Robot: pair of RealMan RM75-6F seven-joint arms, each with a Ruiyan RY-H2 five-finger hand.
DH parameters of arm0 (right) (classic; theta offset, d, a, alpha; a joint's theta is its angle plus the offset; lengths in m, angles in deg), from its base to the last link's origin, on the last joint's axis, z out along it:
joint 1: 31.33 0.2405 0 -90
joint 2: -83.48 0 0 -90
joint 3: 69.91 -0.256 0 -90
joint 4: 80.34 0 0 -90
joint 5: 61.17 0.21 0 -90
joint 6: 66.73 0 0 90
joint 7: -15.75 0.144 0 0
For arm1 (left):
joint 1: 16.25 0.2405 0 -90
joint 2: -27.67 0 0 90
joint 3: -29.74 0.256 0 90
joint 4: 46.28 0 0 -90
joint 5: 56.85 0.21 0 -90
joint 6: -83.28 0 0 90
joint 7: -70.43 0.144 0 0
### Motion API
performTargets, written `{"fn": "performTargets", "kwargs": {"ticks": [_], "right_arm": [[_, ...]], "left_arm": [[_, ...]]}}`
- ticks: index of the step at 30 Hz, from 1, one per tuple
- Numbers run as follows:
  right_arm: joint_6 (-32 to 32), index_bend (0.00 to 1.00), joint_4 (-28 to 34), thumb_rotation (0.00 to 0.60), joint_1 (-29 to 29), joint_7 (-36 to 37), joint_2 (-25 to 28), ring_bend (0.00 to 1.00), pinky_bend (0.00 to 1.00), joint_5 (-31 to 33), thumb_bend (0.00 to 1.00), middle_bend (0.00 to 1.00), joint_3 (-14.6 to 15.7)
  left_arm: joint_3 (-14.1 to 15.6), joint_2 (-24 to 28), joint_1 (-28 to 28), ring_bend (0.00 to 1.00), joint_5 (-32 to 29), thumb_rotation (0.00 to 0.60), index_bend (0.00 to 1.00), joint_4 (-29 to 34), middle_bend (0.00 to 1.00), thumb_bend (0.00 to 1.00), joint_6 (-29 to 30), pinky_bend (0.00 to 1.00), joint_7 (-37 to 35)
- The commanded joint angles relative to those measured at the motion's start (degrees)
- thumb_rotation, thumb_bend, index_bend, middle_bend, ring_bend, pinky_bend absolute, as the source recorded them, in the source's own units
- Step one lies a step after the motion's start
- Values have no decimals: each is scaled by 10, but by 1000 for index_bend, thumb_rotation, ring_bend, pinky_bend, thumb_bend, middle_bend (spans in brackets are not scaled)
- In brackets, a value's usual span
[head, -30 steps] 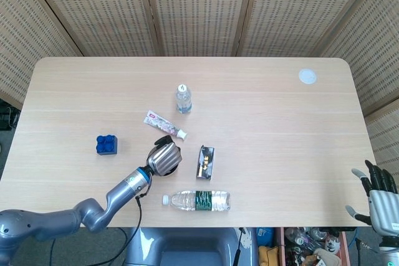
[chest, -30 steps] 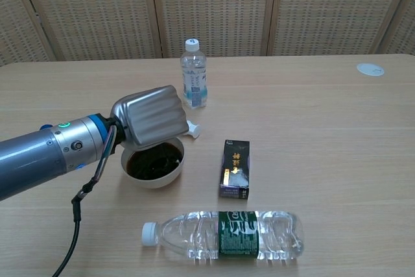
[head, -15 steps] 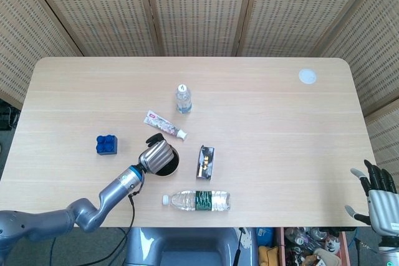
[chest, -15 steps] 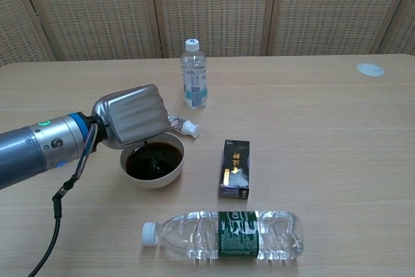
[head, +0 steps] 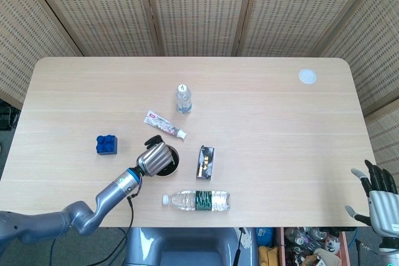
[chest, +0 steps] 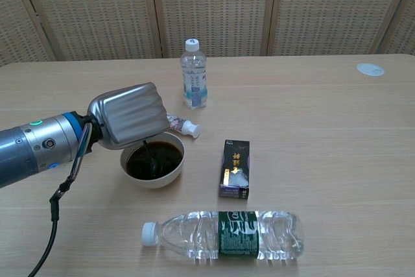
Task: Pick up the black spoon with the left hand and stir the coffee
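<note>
A white bowl (chest: 152, 163) of dark coffee (chest: 162, 158) stands on the table near the front left; in the head view the bowl (head: 173, 165) shows beside my left hand. My left hand (chest: 128, 115) (head: 153, 156) hovers over the bowl's left rim, fingers curled, and holds the black spoon (chest: 148, 155), whose thin handle runs down into the coffee. My right hand (head: 376, 191) hangs off the table's front right corner, fingers spread, holding nothing.
A small upright water bottle (chest: 194, 74), a toothpaste tube (chest: 183, 124), a black box (chest: 235, 168) and a large water bottle lying on its side (chest: 227, 234) ring the bowl. A blue block (head: 106, 144) sits left; a white disc (head: 307, 76) lies far right.
My left hand has drawn back to the left over the bowl, uncovering the coffee, with the spoon still dipped in it. The right hand has not moved.
</note>
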Motion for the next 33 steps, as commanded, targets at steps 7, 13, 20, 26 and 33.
{"fn": "performTargets", "kwargs": {"ticks": [7, 13, 20, 26, 33], "right_arm": [[-1, 221, -3, 600, 0, 5, -1, 0, 0, -1, 189, 91, 0], [0, 221, -3, 600, 1, 4, -1, 0, 0, -3, 189, 91, -1], [1, 222, 0, 600, 3, 3, 1, 0, 0, -6, 189, 91, -1], [1, 221, -1, 600, 5, 4, 2, 0, 0, -8, 189, 91, -2], [1, 221, 0, 600, 6, 5, 2, 0, 0, -11, 189, 91, -2]], "left_arm": [[0, 8, 5, 749, -5, 600, 423, 15, 777, 278, 7, 728, 8], [0, 15, 10, 749, -13, 600, 336, 26, 777, 243, 10, 728, 19], [-4, 43, 21, 749, -21, 600, 315, 61, 777, 242, 28, 728, 9], [-1, 78, 38, 749, -27, 600, 313, 103, 777, 243, 47, 728, -13], [-1, 96, 56, 749, -39, 600, 250, 138, 776, 242, 65, 728, -47]]}}
